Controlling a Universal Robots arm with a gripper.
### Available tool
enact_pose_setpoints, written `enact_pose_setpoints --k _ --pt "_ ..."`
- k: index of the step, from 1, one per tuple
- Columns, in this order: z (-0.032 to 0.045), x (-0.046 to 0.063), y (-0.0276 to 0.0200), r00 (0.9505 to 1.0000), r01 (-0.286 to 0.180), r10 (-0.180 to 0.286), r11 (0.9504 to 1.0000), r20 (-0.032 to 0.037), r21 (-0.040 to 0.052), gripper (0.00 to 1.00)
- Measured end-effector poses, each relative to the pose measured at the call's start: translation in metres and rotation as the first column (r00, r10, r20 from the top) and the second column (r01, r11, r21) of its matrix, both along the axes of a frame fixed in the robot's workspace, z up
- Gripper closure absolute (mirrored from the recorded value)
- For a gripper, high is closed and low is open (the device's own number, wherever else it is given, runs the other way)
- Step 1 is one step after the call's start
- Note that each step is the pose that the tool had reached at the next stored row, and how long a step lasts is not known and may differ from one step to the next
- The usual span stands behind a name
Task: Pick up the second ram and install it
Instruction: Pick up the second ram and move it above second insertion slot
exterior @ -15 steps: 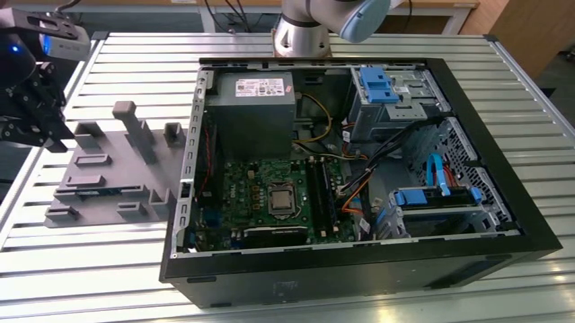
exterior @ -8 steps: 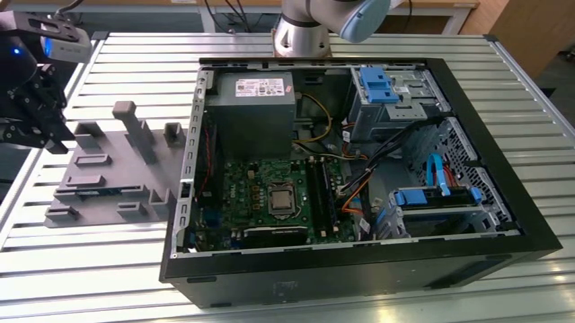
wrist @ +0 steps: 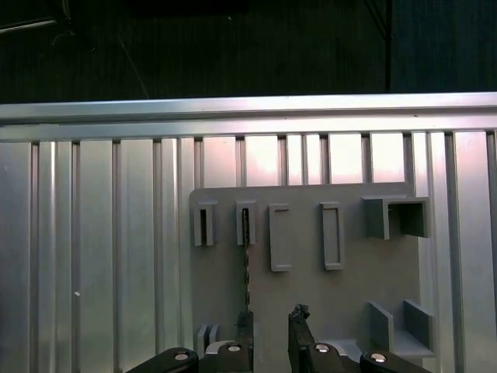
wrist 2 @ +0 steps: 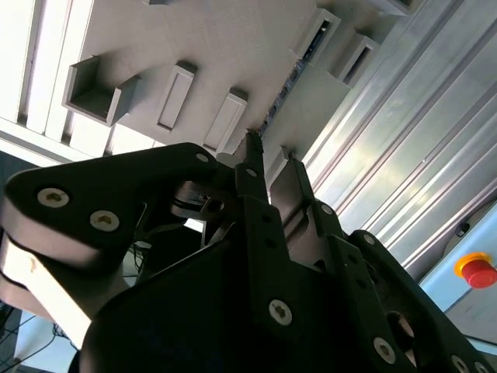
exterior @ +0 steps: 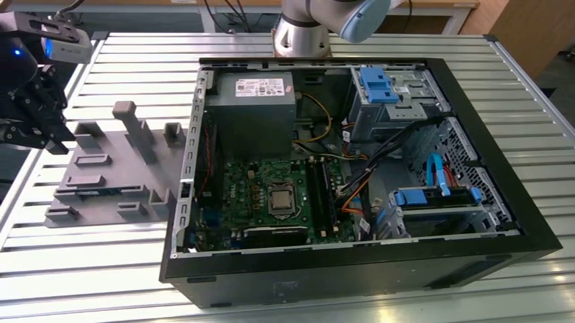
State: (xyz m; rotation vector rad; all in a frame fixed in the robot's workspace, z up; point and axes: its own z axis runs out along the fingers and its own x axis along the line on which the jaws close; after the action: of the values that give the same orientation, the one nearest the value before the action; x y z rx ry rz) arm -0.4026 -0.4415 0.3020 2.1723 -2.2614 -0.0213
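1. Nearest stands the open computer case (exterior: 359,269). The green motherboard (exterior: 269,195) lies flat inside it, well apart from the arm's working end.
2. To the exterior view's left of the case, the grey tray (exterior: 117,168) rests on the slatted metal table (exterior: 90,269). The second ram (wrist: 245,264) stands on edge in one of the tray's slots, so it is not yet lifted.
3. Farther left, the gripper (wrist: 272,322) hangs over the tray. Its fingers (wrist: 297,318) are spread with a bare gap between them, pinching nothing.
4. Risk: in both wrist views the stick runs in line with one fingertip, not with the gap. A straight descent from here would likely land that finger on the stick's top edge, which could tip it in the slot or stress the board.
5. Risk: a grip taken near one end could let the stick swing and catch on the slot walls as it rises.
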Motion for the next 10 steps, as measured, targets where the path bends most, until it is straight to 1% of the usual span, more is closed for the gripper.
enact_pose_setpoints --k 7,10 --pt "-0.0013 0.0 -0.0006 1.0 0.0 0.0 1.0 0.0002 0.0002 0.68" --pt "-0.004 -0.0001 -0.0008 1.0 0.0 0.0 1.0 -0.0001 0.0001 0.68"
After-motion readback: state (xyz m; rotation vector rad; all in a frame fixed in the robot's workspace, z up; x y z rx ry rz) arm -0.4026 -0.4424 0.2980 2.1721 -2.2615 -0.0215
